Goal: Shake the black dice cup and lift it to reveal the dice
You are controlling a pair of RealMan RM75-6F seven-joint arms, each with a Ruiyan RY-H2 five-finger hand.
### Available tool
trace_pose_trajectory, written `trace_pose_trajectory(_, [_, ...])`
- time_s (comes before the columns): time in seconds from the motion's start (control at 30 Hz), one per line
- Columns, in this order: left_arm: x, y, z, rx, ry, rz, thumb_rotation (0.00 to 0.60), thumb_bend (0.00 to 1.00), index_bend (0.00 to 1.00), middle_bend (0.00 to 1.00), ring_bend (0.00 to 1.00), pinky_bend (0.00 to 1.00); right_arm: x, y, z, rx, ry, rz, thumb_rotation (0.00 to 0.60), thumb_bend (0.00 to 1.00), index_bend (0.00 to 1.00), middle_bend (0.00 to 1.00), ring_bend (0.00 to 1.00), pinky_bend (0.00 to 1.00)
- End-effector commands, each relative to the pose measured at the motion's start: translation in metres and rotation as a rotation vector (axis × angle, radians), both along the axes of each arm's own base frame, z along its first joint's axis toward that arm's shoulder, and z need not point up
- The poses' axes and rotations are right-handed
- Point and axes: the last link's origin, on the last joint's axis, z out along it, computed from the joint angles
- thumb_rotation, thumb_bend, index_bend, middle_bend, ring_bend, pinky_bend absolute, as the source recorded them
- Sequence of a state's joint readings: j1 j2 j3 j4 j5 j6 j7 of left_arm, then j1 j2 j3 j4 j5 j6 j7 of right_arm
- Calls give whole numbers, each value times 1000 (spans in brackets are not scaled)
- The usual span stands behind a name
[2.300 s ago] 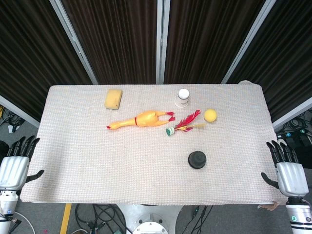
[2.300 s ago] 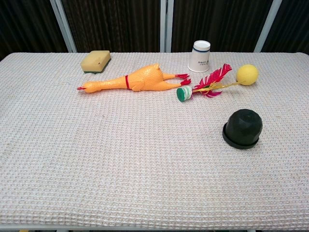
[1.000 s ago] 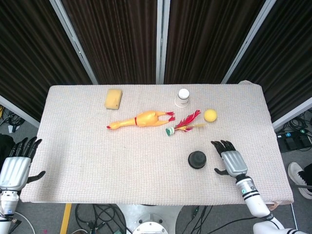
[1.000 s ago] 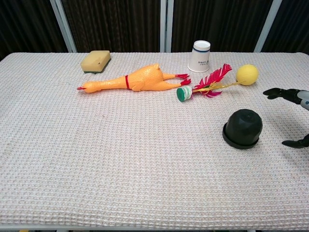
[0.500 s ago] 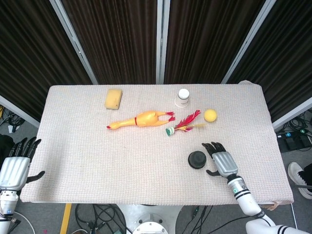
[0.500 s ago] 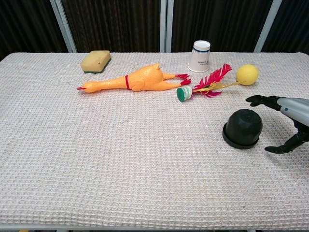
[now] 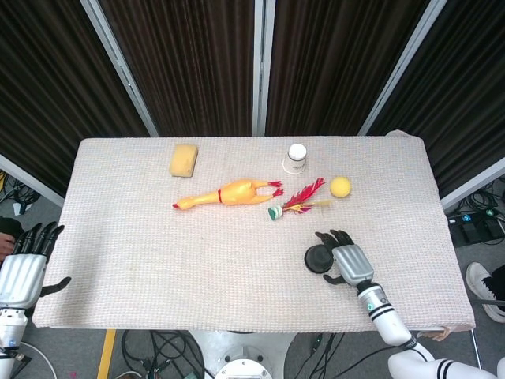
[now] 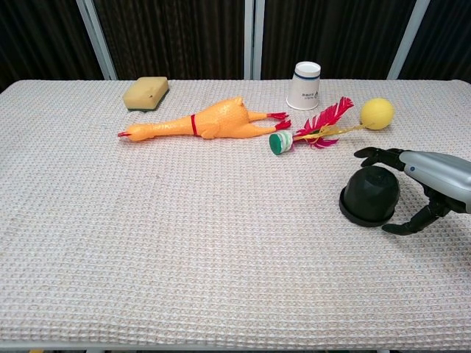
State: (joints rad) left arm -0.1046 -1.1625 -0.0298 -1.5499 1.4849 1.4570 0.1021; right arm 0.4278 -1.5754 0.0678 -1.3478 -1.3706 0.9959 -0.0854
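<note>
The black dice cup (image 7: 318,258) (image 8: 370,194) stands mouth down on the table's right front part, and no dice show. My right hand (image 7: 345,260) (image 8: 427,184) is right beside it on its right, fingers spread around the cup's far side and thumb near its front. From these views I cannot tell whether it touches the cup. My left hand (image 7: 24,267) hangs open off the table's left front corner, outside the chest view.
A rubber chicken (image 7: 227,193), a red feather shuttlecock (image 7: 296,200), a yellow ball (image 7: 340,186), a white paper cup (image 7: 296,157) and a yellow sponge (image 7: 184,159) lie across the far half of the cloth-covered table (image 7: 158,260).
My right hand has come in from the table's right front edge leftward, until its spread fingers reach around the black cup. The left hand has stayed in place.
</note>
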Motion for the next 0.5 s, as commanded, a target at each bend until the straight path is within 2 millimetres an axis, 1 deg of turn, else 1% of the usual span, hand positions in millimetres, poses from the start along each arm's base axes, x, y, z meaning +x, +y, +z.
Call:
trace_pose_trajectory(0.03, [0, 0, 0, 1, 0, -1, 600, 117, 81, 56, 0, 109, 1, -1, -2, 2, -8, -5, 600, 101, 0, 140, 0, 0])
trace_pose_trajectory(0.13, [-1, 1, 0, 1, 2, 2, 600, 118, 80, 56, 0, 109, 3, -4, -4, 5, -10, -1, 600, 101, 0, 162, 0, 0])
trace_pose_trajectory(0.5, [-2, 0, -2, -8, 2, 1, 600, 117, 80, 56, 0, 110, 5, -4, -12, 26, -5, 0, 600, 101, 0, 183, 0, 0])
